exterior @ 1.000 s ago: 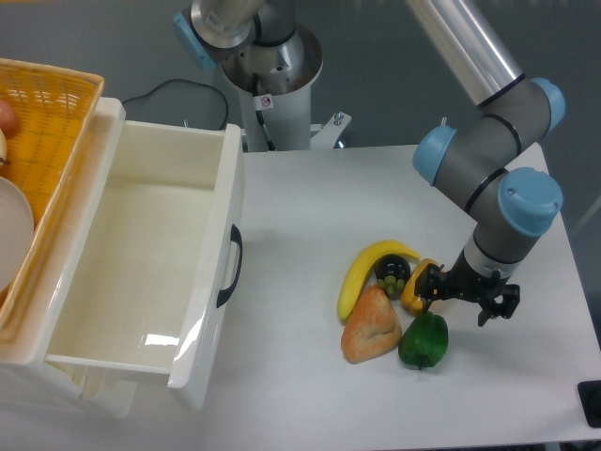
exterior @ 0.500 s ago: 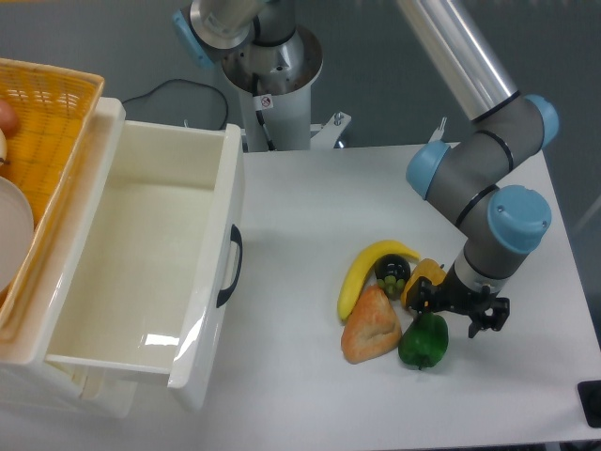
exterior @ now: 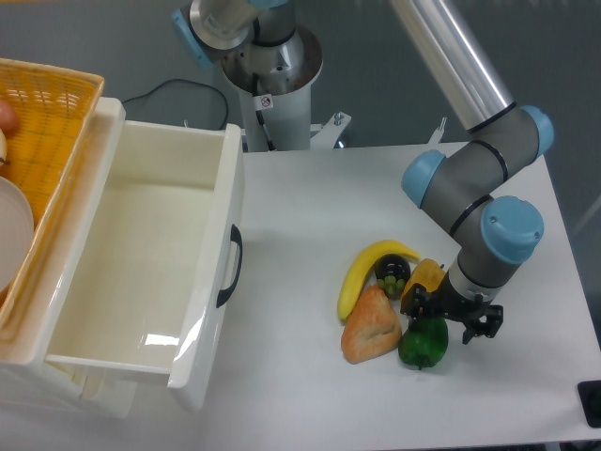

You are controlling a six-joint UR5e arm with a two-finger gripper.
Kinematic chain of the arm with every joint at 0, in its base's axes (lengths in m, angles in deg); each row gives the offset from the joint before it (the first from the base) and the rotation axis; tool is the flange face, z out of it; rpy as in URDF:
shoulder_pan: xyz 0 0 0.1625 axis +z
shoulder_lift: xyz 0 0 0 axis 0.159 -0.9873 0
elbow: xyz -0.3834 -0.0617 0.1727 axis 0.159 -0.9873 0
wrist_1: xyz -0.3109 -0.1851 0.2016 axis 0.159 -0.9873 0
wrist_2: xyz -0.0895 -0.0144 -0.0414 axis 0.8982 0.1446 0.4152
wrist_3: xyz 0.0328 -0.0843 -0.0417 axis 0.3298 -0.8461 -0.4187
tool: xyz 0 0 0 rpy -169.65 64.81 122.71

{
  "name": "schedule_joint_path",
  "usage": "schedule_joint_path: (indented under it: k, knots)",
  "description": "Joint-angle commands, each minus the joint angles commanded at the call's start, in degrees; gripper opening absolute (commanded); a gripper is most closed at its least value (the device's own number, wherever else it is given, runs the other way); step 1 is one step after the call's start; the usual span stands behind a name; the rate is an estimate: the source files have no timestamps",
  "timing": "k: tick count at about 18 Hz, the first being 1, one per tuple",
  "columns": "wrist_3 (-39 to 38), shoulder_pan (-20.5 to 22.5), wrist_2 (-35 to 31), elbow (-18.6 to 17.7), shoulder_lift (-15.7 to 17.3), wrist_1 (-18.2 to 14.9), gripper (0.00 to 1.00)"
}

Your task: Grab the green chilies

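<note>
White table (exterior: 310, 395) holds a small pile of toy food on its right side. At the near edge of the pile sits the green chilies (exterior: 423, 346), just right of an orange pear (exterior: 371, 327). Right above it hangs the gripper (exterior: 449, 318), fingers spread open, touching nothing I can see.
</note>
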Motion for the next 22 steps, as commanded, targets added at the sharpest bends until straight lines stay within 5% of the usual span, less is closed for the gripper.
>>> schedule_joint_path:
  k: [7,10,14,22]
  knots:
    - [0.0,-0.8,0.0,0.0,-0.5,0.0,0.76]
    - [0.0,-0.8,0.0,-0.1,-0.4,-0.1,0.79]
    - [0.3,-0.5,0.0,0.0,0.8,-0.1,0.99]
    - [0.0,-0.2,0.0,-0.1,1.2,-0.1,1.0]
